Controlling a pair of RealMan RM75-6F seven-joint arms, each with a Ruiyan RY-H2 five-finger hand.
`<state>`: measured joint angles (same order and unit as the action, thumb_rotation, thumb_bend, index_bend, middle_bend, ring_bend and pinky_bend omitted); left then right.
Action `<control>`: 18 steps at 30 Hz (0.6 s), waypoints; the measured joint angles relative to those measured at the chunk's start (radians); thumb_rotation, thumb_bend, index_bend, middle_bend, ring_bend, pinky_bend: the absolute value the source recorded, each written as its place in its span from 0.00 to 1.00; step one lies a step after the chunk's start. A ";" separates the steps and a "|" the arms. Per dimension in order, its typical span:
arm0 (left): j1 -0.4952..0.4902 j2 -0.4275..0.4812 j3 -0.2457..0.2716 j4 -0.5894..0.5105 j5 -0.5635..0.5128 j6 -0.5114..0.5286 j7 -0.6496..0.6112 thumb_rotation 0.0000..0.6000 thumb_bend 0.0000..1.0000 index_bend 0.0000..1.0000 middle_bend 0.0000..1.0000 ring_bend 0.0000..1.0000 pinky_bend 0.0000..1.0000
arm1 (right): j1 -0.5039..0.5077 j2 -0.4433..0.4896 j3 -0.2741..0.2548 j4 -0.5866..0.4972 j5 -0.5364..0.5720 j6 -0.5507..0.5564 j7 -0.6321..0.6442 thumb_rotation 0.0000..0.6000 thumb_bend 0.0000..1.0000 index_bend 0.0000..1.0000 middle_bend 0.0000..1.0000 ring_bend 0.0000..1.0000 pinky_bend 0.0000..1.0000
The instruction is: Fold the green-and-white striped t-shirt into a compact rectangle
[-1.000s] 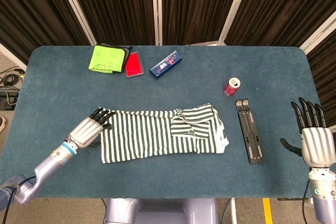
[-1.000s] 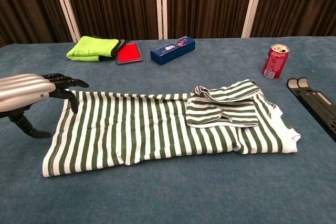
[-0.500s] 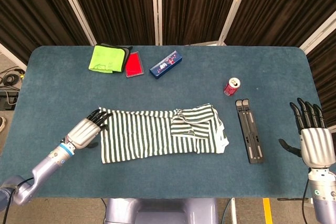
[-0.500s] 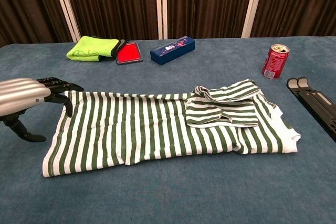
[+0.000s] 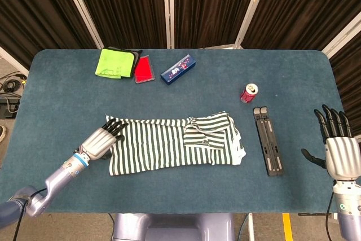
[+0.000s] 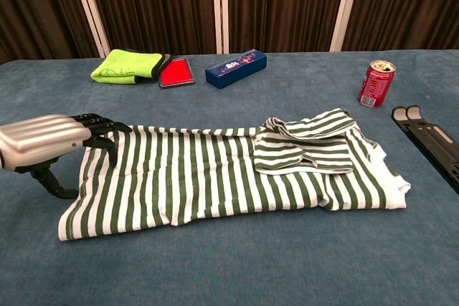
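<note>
The left hand (image 5: 102,139), fingers loosely spread and holding nothing, has slid inward so its fingertips (image 6: 106,128) now overlap the left hem of the green-and-white striped cotton t-shirt (image 5: 169,145); the right hand (image 5: 337,152) stays upright, spread, at the blue tabletop's (image 5: 67,94) right edge. The shirt lies mid-tabletop, long axis left-right, collar end right

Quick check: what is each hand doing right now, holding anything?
Left hand: open, fingers over the hem end of the striped t-shirt, no grip visible.
Right hand: open, fingers spread, holding nothing, off to the side.
</note>
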<state>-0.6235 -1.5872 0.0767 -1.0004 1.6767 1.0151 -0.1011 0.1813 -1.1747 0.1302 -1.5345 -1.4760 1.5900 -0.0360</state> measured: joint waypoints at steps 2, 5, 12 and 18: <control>-0.001 -0.003 0.000 0.001 -0.002 -0.001 0.002 1.00 0.29 0.35 0.00 0.00 0.00 | -0.001 0.000 0.002 0.000 -0.001 0.000 0.001 1.00 0.00 0.06 0.00 0.00 0.00; -0.003 -0.008 0.001 0.002 -0.005 -0.003 0.005 1.00 0.35 0.35 0.00 0.00 0.00 | -0.003 0.002 0.004 -0.001 -0.003 0.000 0.003 1.00 0.00 0.06 0.00 0.00 0.00; -0.009 -0.015 -0.001 0.003 -0.010 -0.002 0.011 1.00 0.39 0.35 0.00 0.00 0.00 | -0.007 0.004 0.008 -0.004 -0.008 0.000 0.007 1.00 0.00 0.07 0.00 0.00 0.00; -0.014 -0.019 -0.002 -0.002 -0.020 -0.007 0.015 1.00 0.43 0.37 0.00 0.00 0.00 | -0.010 0.006 0.012 -0.006 -0.012 -0.002 0.012 1.00 0.00 0.07 0.00 0.00 0.00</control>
<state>-0.6374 -1.6057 0.0748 -1.0023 1.6571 1.0081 -0.0857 0.1718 -1.1683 0.1421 -1.5408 -1.4881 1.5880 -0.0243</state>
